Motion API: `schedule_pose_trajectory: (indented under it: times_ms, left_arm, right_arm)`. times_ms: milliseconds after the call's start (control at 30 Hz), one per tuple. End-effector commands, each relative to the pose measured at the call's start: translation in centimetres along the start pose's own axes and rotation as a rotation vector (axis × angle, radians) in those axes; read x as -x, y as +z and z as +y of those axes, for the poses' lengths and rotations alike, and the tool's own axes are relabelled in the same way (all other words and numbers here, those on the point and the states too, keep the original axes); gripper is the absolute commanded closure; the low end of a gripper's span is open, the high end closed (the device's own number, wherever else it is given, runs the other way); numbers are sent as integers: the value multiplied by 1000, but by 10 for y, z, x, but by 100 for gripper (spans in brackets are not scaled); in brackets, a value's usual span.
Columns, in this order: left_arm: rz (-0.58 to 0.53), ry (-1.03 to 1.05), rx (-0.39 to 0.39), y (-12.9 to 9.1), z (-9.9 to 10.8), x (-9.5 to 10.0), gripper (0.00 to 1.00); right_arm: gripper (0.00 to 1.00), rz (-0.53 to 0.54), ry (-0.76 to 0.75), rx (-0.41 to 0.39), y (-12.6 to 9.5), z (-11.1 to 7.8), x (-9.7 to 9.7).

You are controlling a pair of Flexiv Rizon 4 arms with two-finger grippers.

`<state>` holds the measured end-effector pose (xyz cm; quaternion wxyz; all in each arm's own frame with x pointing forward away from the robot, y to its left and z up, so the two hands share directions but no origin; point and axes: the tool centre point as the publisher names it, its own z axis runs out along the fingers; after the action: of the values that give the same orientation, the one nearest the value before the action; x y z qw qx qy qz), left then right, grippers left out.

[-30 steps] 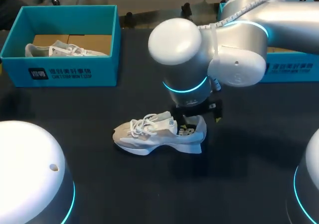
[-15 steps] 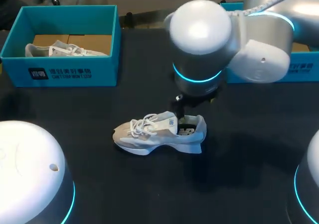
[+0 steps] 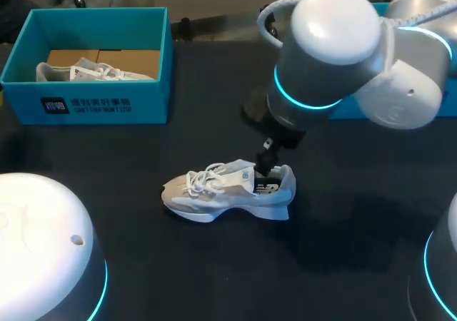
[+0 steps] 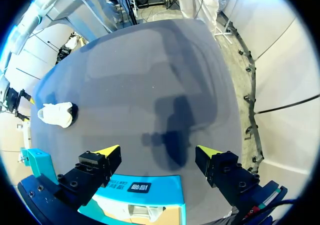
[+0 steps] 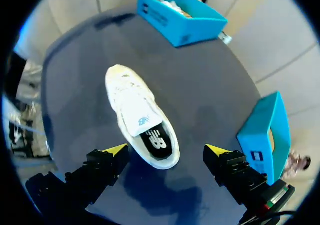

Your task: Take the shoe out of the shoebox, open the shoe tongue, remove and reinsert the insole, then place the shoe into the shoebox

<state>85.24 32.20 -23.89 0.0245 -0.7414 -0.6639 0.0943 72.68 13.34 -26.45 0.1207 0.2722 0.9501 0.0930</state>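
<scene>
Shoe (image 3: 228,191), frame centre: judged light, soft-topped; best taken at the heel. Right gripper (image 5: 166,150) and left gripper (image 4: 157,150) are spread, empty.

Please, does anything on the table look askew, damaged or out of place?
Nothing stands out. The shoe stands upright on its sole on the table, its insole lying flat inside, under the open right gripper.
</scene>
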Motion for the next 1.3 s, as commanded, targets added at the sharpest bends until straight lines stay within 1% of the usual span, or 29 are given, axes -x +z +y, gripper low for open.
schedule_pose_trajectory:
  times_ms: [33, 433, 467, 567, 600, 633, 667, 700, 733, 900, 967, 1067, 1300]
  left_arm:
    - [3, 0, 4, 0, -1, 0, 0]
    - [3, 0, 4, 0, -1, 0, 0]
    - [3, 0, 4, 0, -1, 0, 0]
    - [3, 0, 4, 0, -1, 0, 0]
    - [3, 0, 4, 0, -1, 0, 0]
    - [3, 0, 4, 0, -1, 0, 0]
    - [3, 0, 4, 0, -1, 0, 0]
    - [3, 0, 4, 0, -1, 0, 0]
    - [3, 0, 4, 0, -1, 0, 0]
    - [3, 0, 4, 0, -1, 0, 0]
    - [3, 0, 4, 0, -1, 0, 0]
    - [3, 0, 4, 0, -1, 0, 0]
    - [3, 0, 4, 0, -1, 0, 0]
  right_arm:
    - [0, 160, -130, 99, 1, -11, 6]
    - [0, 160, -130, 99, 1, -11, 6]
    - [0, 167, -110, 148, 0, -14, 5]
    - [0, 199, -138, 169, 0, -26, 5]
    - [0, 194, -148, 205, -1, -29, 6]
    - [0, 215, -178, 174, -3, -33, 6]
    - [0, 214, -196, 179, -3, -36, 6]
    - [0, 206, -210, 218, -3, -38, 6]
    - [0, 210, -223, 239, -4, -41, 6]
    - [0, 193, -274, 313, -2, -55, 8]
    - [0, 182, -289, 356, -1, -59, 9]
    - [0, 192, -298, 356, 4, -64, 9]
    - [0, 182, -276, 406, 24, -77, 11]
